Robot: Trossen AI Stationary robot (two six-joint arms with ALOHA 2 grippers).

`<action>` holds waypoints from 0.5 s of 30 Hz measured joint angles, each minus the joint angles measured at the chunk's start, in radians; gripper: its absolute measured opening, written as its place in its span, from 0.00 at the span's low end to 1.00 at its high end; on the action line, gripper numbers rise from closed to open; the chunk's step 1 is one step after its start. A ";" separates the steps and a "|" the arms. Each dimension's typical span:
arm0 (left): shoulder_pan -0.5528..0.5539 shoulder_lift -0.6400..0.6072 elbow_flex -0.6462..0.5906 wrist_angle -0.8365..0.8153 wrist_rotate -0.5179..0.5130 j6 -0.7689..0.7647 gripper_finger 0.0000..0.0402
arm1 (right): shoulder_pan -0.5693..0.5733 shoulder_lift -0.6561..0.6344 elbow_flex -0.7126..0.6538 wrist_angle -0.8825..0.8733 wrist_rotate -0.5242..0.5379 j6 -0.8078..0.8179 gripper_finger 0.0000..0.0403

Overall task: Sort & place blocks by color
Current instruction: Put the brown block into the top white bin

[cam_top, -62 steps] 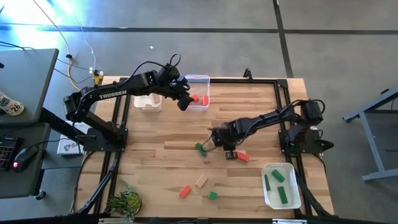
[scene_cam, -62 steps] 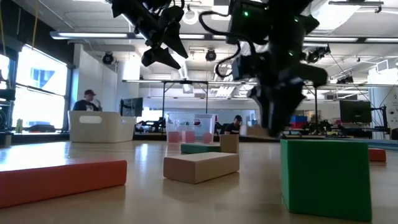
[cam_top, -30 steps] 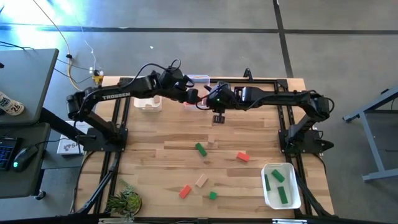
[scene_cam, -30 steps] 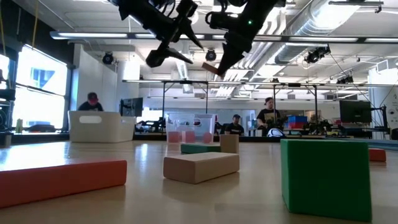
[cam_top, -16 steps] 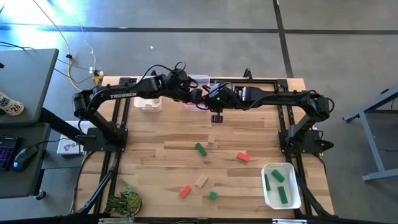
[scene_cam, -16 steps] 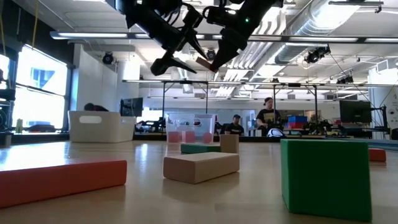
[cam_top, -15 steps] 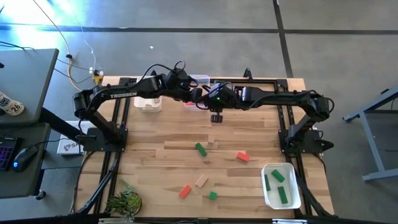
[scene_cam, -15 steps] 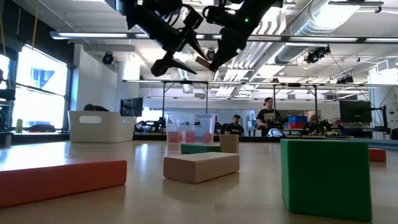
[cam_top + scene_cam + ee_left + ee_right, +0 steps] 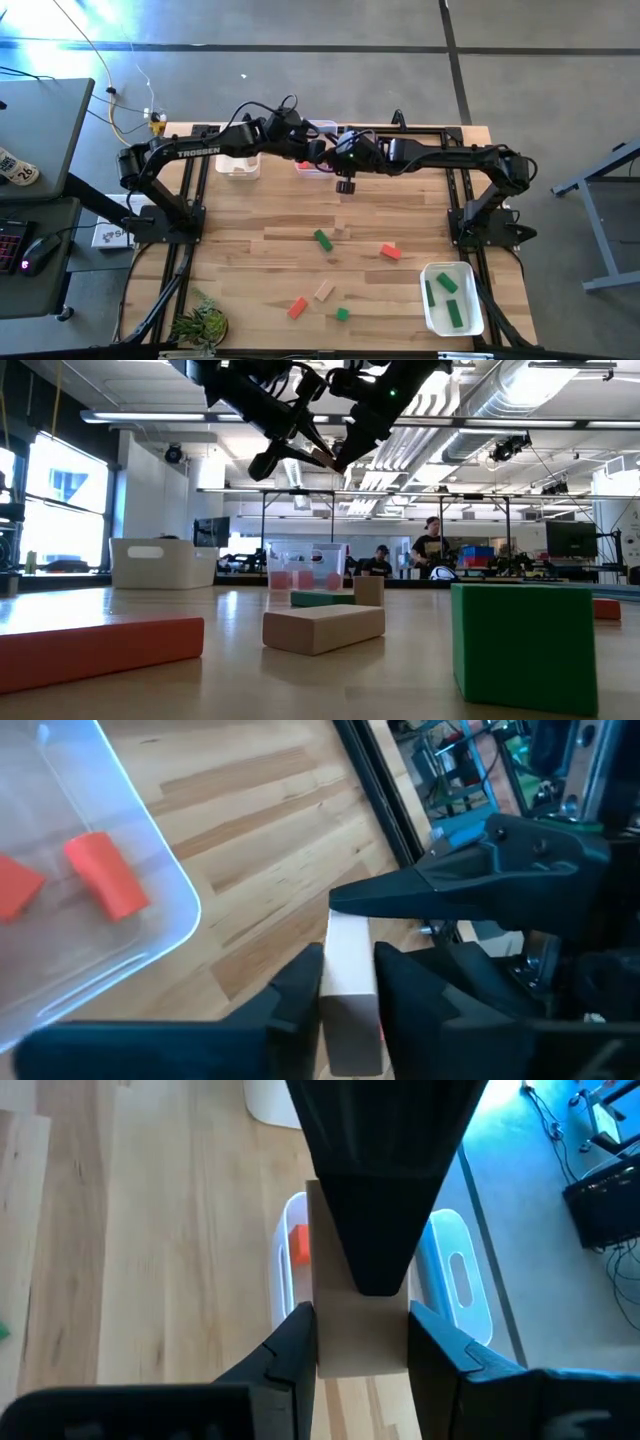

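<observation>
here both the left gripper [image 9: 348,982] and right gripper [image 9: 360,1338] pinch 1 smooth plain-wood bar [image 9: 347,988].

clear tub [image 9: 318,128] mostly hidden under arms, white tub [image 9: 462,1280] partly hidden

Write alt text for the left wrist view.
The left hand is shut on a plain light wood block, which the right hand's dark fingers also grip, above the wooden table. Beside them, a clear tub holds two red-orange blocks.
</observation>
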 joint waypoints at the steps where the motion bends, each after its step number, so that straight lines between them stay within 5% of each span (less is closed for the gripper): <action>1: 0.000 0.000 0.000 0.003 0.004 0.008 0.15 | -0.003 0.000 0.000 0.001 0.000 0.001 0.23; 7: 0.002 0.000 0.000 0.016 0.012 0.037 0.08 | -0.009 0.000 0.000 0.005 0.012 0.016 0.23; 15: 0.008 0.000 0.000 -0.026 -0.003 0.125 0.08 | -0.009 0.000 0.000 0.014 0.014 0.055 0.50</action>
